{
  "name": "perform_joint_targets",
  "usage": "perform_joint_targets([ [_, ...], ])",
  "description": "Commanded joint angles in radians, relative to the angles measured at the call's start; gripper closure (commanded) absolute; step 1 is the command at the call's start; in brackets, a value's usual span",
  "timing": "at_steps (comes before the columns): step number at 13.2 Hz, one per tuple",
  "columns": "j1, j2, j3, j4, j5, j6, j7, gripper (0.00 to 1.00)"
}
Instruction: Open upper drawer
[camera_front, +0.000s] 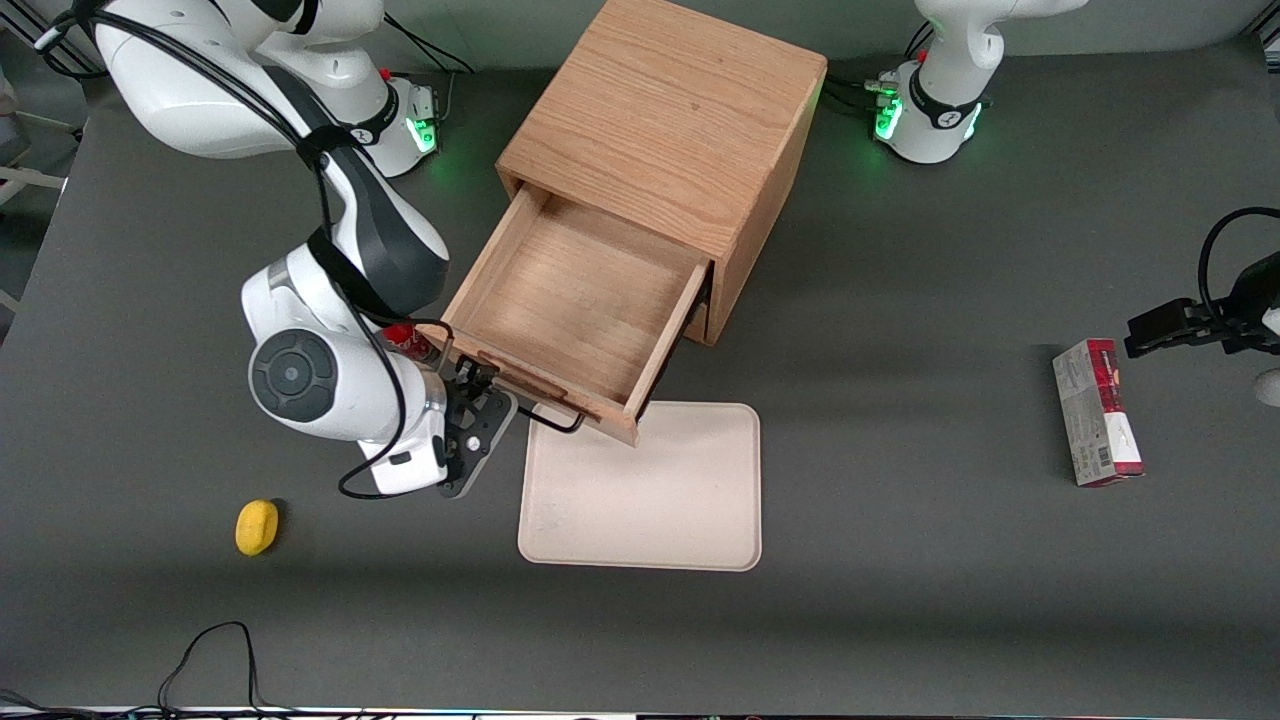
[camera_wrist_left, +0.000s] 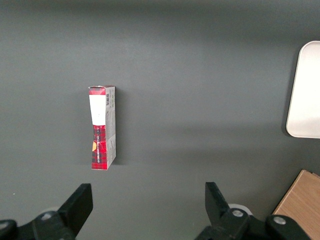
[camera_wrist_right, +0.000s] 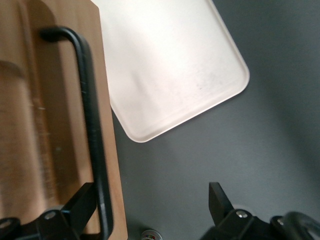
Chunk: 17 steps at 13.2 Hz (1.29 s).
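**Oak, cream and one spot of yellow on dark grey**

The surface (camera_front: 900, 400) is dark matte grey. The cabinet (camera_front: 670, 120) and its upper drawer (camera_front: 575, 300) are light oak with visible grain; the drawer's handle (camera_wrist_right: 90, 115) is black. Beside the cabinet lies a plain cream tray (camera_front: 645, 490). The end effector (camera_front: 478, 420) is black on a white arm. Near the tray: a yellow lemon (camera_front: 256, 527). Toward the parked arm's end, a red tartan box (camera_front: 1095, 412) with grey and white panels.
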Motion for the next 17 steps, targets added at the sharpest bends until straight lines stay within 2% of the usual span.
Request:
perform_joint_targets([
  [1, 0.014, -0.043, -0.012, 0.037, -0.017, -0.028, -0.002, 0.00],
  [3, 0.002, -0.110, -0.042, 0.028, -0.003, -0.028, 0.010, 0.00],
  [4, -0.006, -0.142, -0.074, 0.026, 0.043, -0.026, 0.036, 0.00],
  [6, -0.009, -0.253, -0.192, -0.042, 0.155, -0.093, 0.172, 0.00],
  [7, -0.009, -0.318, -0.224, -0.105, 0.178, -0.121, 0.255, 0.00],
  [9, -0.012, -0.485, -0.292, -0.309, 0.181, -0.111, 0.477, 0.00],
  [11, -0.013, -0.656, -0.321, -0.502, 0.178, -0.083, 0.574, 0.00],
  [14, -0.013, -0.859, -0.390, -0.682, 0.174, -0.071, 0.576, 0.00],
  [17, -0.019, -0.897, -0.400, -0.693, 0.172, -0.080, 0.572, 0.00],
])
